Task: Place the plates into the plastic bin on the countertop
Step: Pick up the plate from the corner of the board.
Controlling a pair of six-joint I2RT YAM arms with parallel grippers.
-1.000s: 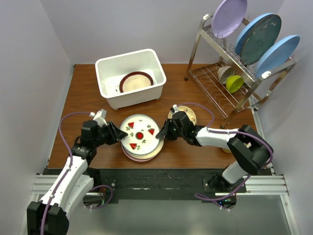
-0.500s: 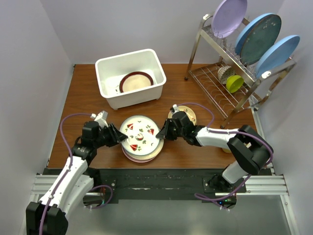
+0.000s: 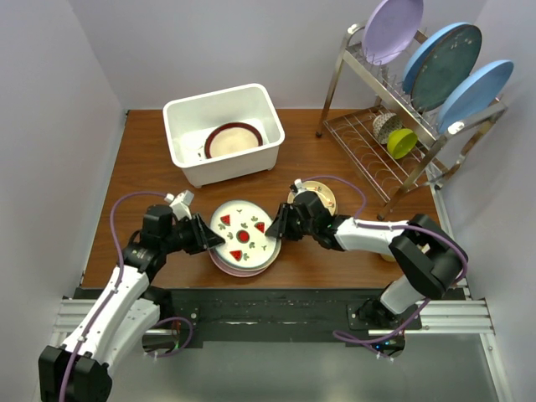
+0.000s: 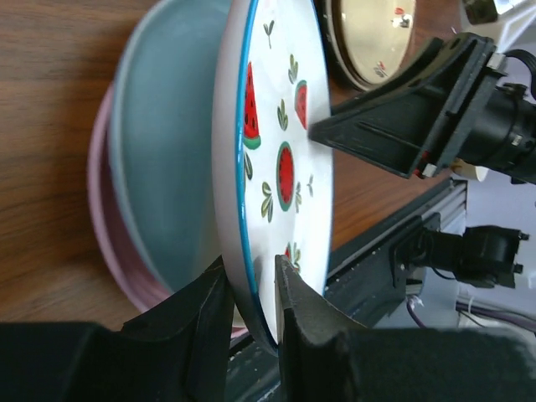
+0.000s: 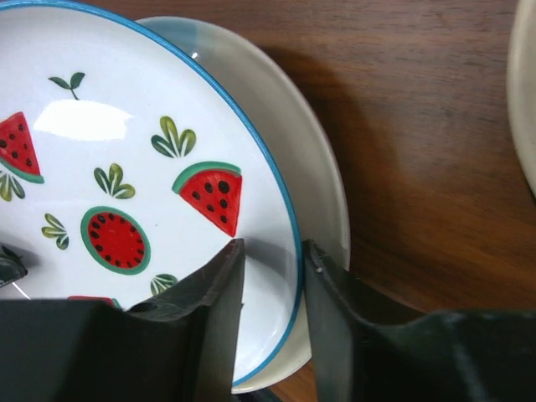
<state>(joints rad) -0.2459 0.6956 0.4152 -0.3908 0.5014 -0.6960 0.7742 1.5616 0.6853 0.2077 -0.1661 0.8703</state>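
At watermelon plate point(image 3: 244, 236) rims | left pincer point(image 4: 249, 276) clamped on | right pincer point(image 5: 272, 251) parted, straddling edge

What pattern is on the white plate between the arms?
The plate shows watermelons, green leaves, blue rim; right wrist view.

Chrome dish rack point(image 3: 362, 149) with yellow cup point(image 3: 402, 142)

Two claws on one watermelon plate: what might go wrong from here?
1. The left gripper pinches the plate by its thin rim only, tilted above the blue plate; it might slip and fall back onto it.
2. The right gripper straddles the opposite rim loosely; a lift now might snag or twist the plate.
3. The bin has high walls; a tilted plate might clip its rim.
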